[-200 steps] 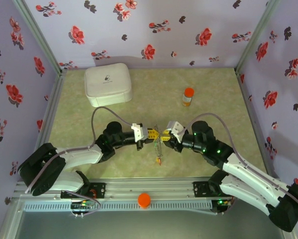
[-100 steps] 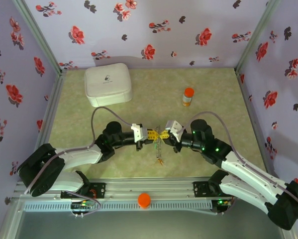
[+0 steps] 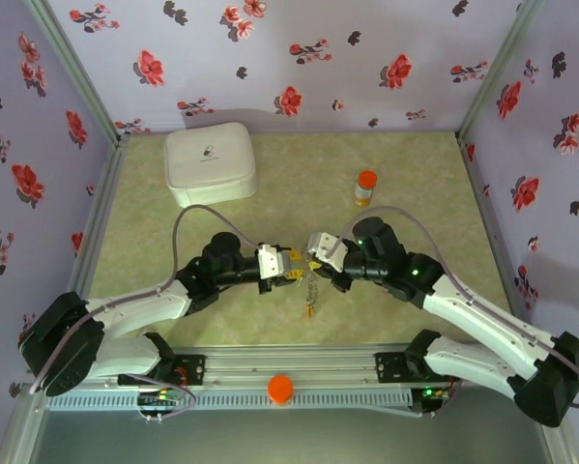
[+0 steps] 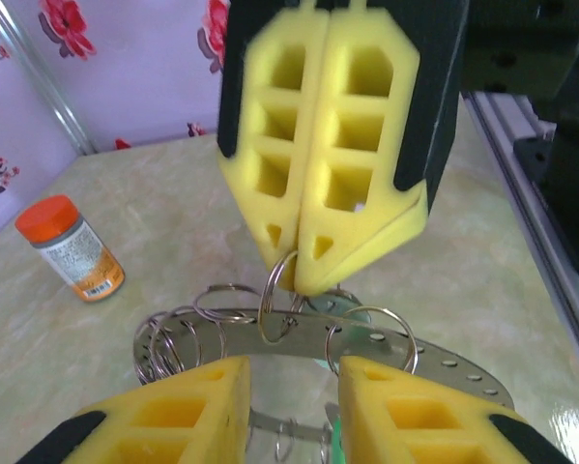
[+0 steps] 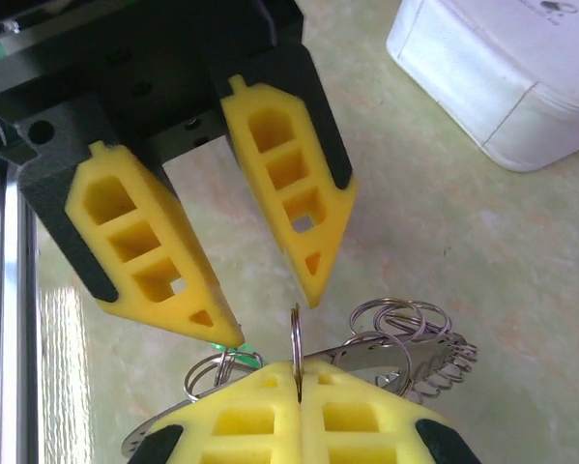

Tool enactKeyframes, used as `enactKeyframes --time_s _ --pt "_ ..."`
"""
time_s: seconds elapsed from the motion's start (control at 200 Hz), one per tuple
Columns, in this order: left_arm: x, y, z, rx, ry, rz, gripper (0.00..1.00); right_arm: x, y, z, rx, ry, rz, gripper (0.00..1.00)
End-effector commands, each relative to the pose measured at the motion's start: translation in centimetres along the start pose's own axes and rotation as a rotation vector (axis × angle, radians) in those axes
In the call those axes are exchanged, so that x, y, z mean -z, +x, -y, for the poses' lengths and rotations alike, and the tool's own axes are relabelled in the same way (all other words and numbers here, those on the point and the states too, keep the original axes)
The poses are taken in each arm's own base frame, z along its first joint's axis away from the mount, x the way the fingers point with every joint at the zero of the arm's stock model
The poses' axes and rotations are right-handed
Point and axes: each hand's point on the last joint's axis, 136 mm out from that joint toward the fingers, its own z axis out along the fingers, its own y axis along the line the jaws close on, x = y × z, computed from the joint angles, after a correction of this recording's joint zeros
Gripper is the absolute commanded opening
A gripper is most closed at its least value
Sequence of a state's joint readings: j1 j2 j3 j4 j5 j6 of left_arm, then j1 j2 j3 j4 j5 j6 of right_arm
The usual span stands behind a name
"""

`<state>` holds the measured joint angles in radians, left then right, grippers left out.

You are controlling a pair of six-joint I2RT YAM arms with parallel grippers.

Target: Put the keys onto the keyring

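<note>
Just left of the orange-capped bottle [image 3: 365, 188] and nearer the arm bases, the right gripper [image 5: 296, 372] is pinching a small loop [image 5: 296, 333] on the keyring [image 4: 419, 353], pads pressed together. The left gripper [image 4: 291, 367] is sitting opposite, jaws spread, closest to that loop. It's standing upright, the band's running front-back, and the keys [image 3: 310, 307] are dangling underneath.
</note>
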<state>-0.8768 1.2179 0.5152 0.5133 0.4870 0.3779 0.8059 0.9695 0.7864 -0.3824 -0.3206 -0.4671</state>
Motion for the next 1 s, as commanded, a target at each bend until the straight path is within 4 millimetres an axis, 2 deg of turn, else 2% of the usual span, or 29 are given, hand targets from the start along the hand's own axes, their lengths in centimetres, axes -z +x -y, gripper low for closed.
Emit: enactKeyframes --time_s 0.0,0.425,0.685,0.89,0.95,0.995 --pt "-0.2 -0.4 -0.4 -0.055 -0.011 -0.02 0.31 0.5 -0.1 0.0 0.106 0.013 -0.07 0.0" --pt "-1.4 -0.8 -0.2 -0.017 0.023 0.034 0.28 -0.8 -0.5 0.2 0.146 0.014 -0.095 0.0" --pt "-1.4 -1.3 -0.1 -0.025 0.022 0.069 0.16 -1.2 -0.6 -0.3 0.154 -0.001 -0.098 0.0" --pt "-1.2 -1.5 0.1 -0.01 0.031 0.087 0.0 -0.5 -1.5 0.0 0.12 0.039 -0.02 0.0" --pt "-1.2 -1.5 0.2 -0.003 0.028 0.1 0.0 0.1 -1.6 0.5 0.083 0.064 0.03 0.08" --pt "-1.1 -1.5 0.2 0.005 0.022 0.114 0.0 0.6 -1.5 1.0 0.028 0.077 0.072 0.17"
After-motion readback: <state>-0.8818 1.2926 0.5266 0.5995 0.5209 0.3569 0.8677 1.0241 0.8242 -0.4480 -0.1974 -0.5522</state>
